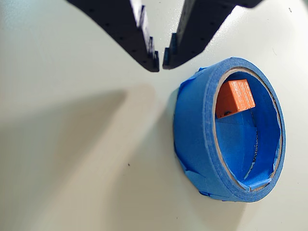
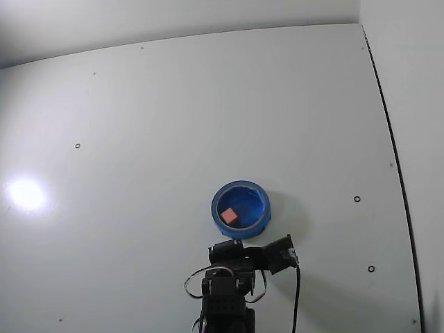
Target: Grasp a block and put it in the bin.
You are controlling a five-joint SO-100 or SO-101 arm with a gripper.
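Item: gripper (image 1: pixel 160 65). Two dark fingers enter the wrist view from the top edge and taper to serrated tips. The tips stand almost together with only a thin slit of table between them; nothing is held, so the jaws are all but clenched and empty. In the fixed view the arm's dark body (image 2: pixel 229 288) sits at the bottom centre with looped cables, but the fingertips there are too small to make out.

Item: bin (image 1: pixel 192 120). Round, blue, thick-rimmed, low-walled, with the look of wound blue tape and a pale inner edge. In the wrist view it lies below and to the right of the jaw tips, its nearest rim just beside the right finger's tip but apart from it. In the fixed view the bin (image 2: pixel 258 196) lies just above the arm's front end.

Item: block (image 1: pixel 235 97). Small orange-pink cube, plain-faced. It rests inside the bin against the inner wall, clear of the jaws, below and to the right of the tips in the wrist view. In the fixed view the block (image 2: pixel 228 216) lies on the bin's floor, at the lower left.

Item: table (image 1: pixel 72 144). Pale, flat, with soft shadows under the fingers; a bright glare spot (image 2: pixel 26 193) shows at far left in the fixed view.
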